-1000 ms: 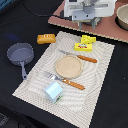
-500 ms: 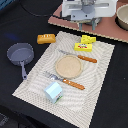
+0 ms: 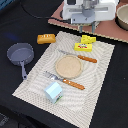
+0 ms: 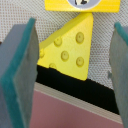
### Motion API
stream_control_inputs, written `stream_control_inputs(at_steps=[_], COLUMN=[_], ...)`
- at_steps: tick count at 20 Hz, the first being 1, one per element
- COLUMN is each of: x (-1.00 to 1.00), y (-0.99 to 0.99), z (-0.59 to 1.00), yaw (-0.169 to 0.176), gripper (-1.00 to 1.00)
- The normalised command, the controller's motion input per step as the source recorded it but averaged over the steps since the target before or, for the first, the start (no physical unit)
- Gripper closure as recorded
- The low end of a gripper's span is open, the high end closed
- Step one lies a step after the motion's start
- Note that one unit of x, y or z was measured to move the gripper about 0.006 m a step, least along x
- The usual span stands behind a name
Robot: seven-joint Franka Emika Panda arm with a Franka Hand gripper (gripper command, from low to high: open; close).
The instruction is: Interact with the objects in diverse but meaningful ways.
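Nothing has moved: the claw (image 4: 75, 75) hangs wide open, empty, above the cheese wedge (image 4: 70, 47).

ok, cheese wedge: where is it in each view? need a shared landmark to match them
Exterior view: cheese wedge sits at the placemat's far edge, towards the exterior view's right, just below the gripper.
Wrist view: cheese wedge fills the centre, between the two open fingers.
Shared landmark: the yellow box with red label, right beside the wedge in both.
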Motion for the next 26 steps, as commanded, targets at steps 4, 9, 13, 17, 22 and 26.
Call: stream_control_inputs(at_steps=[4, 9, 13, 17, 22, 26], x=[0.38, 0.35, 0.12, 0.01, -0.02, -0.09], y=[0.03, 0.01, 0.00, -0.07, -0.05, 0.18], z=[0.21, 0.08, -0.01, -0.12, -0.08, 0.00], yaw=[-0.083, -0.115, -0.180, -0.233, -0.142, 0.182], gripper=[-1.00, -1.00, -1.00, -1.00, -1.00, -1.00])
